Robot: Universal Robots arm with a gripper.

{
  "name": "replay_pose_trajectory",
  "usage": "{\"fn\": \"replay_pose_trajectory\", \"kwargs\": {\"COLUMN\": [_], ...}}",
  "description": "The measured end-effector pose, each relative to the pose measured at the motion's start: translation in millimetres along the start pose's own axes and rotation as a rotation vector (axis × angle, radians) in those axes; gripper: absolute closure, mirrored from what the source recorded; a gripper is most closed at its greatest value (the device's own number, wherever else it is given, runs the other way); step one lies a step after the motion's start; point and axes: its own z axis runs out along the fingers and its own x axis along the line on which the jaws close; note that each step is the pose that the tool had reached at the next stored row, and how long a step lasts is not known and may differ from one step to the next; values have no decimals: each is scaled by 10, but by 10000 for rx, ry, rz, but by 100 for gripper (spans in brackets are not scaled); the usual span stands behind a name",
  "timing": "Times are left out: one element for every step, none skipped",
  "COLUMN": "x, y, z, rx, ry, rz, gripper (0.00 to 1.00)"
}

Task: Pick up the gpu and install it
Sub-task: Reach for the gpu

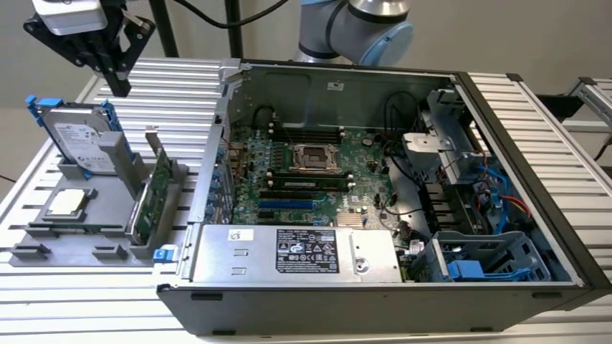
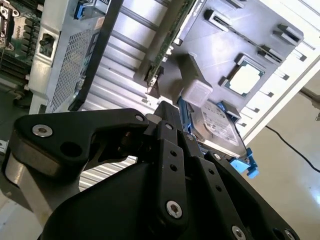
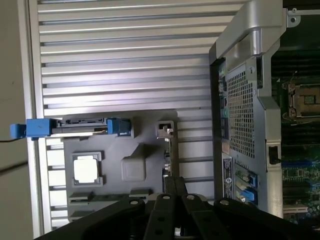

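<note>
My hand (image 1: 119, 84) hangs high above the gray holder (image 1: 57, 240) on the table (image 1: 177, 89), fingers pressed together, gripping nothing. The gpu (image 1: 153, 188) stands on edge in that holder, untouched, between the hard drive (image 1: 82, 137) and the open computer case (image 1: 383, 309).

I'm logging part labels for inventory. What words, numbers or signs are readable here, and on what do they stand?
No text can be quoted as it reads.
On the power supply label: dense print and symbols, too small to read.
On the hard drive label: print, too small to read.
On the white sticker on the case's inner wall: unreadable.
</note>
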Motion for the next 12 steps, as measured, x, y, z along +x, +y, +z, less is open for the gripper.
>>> {"fn": "replay_pose_trajectory", "kwargs": {"x": [1,1,1,1,1,0,0,-1,-1,-1,-1,-2], "y": [-8,-19,-31,-44,-57,-71,-84,-98,-110,-125,-137,-151], "z": [0,0,-1,-2,-2,-3,-4,-5,-5,-6,-6,-7], "rx": [-1,-1,-1,0,0,0,0,0,0,0,0,0], "ry": [-1,-1,-1,0,-1,-1,0,-1,0,0,-1,-1], "rz": [1,1,0,1,0,1,1,1,1,0,0,0], "gripper": [100,100,100,100,100,100,100,100,100,100,100,100]}}
